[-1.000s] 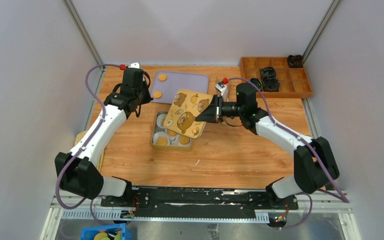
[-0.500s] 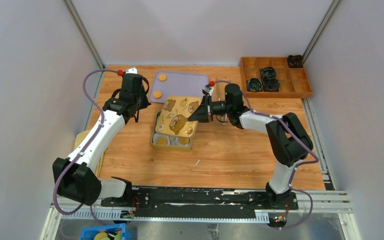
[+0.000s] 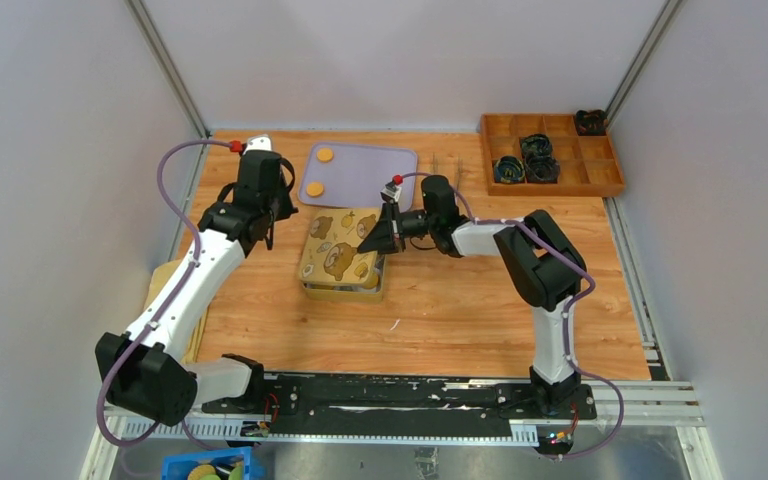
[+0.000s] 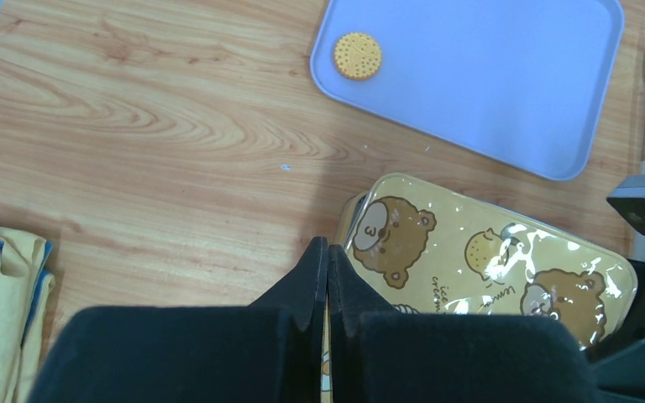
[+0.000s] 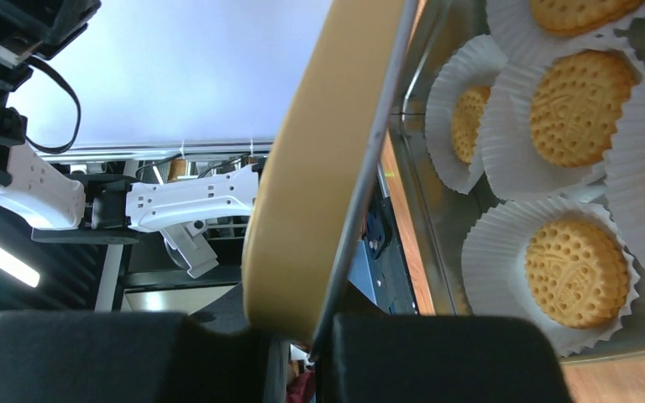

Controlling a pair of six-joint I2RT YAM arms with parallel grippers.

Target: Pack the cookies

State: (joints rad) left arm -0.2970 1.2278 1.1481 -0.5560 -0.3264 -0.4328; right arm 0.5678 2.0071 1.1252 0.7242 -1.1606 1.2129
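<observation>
My right gripper (image 3: 372, 240) is shut on the right edge of the yellow bear-print tin lid (image 3: 338, 249) and holds it low over the metal tin (image 3: 344, 292), nearly covering it. In the right wrist view the lid (image 5: 327, 159) stands edge-on between my fingers, and several cookies (image 5: 575, 270) in white paper liners lie in the tin beside it. Two cookies (image 3: 325, 154) lie on the lilac tray (image 3: 380, 175); one of them shows in the left wrist view (image 4: 357, 55). My left gripper (image 4: 327, 252) is shut and empty, hovering by the lid's (image 4: 487, 260) left corner.
A wooden compartment tray (image 3: 550, 155) with black items stands at the back right. A yellow cloth (image 4: 4, 294) lies on the table at its left edge. A blue bin (image 3: 205, 467) sits below the front rail.
My right gripper has carried the lid leftward and down from tilted above the tin to almost flat over it. The right arm has folded inward. My left arm shifted slightly.
</observation>
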